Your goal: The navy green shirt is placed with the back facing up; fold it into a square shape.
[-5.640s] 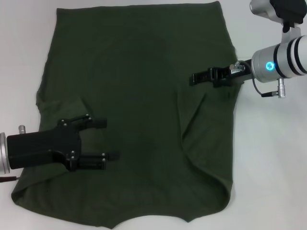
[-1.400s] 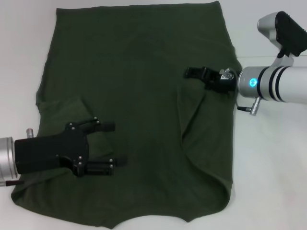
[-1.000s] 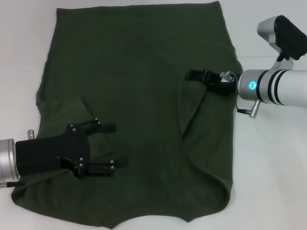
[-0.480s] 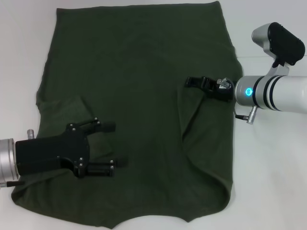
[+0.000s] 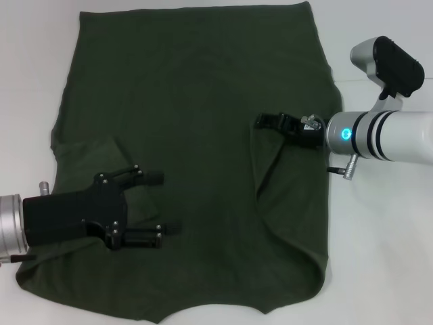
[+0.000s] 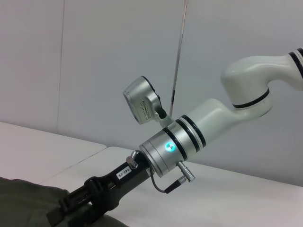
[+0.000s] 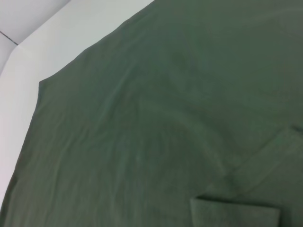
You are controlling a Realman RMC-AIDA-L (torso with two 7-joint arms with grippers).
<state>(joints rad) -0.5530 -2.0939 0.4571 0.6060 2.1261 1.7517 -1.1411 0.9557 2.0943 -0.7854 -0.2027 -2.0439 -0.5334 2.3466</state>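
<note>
The navy green shirt lies spread on the white table, plain side up, with both sleeves folded inward onto the body. My left gripper hovers open over the shirt's lower left, just inside the folded left sleeve, with nothing between its fingers. My right gripper reaches in from the right, its tip at the top corner of the folded right flap. The left wrist view shows the right gripper low against the shirt. The right wrist view holds the shirt, a folded corner, some white table and a bit of wall.
White tabletop surrounds the shirt on all sides. The right arm's white forearm with its lit blue ring lies over the table right of the shirt. A pale wall stands behind the table.
The right gripper has slid a little leftward and nearer over the shirt, along the folded flap's top edge. The left gripper shifted slightly rightward early on and has held still since.
</note>
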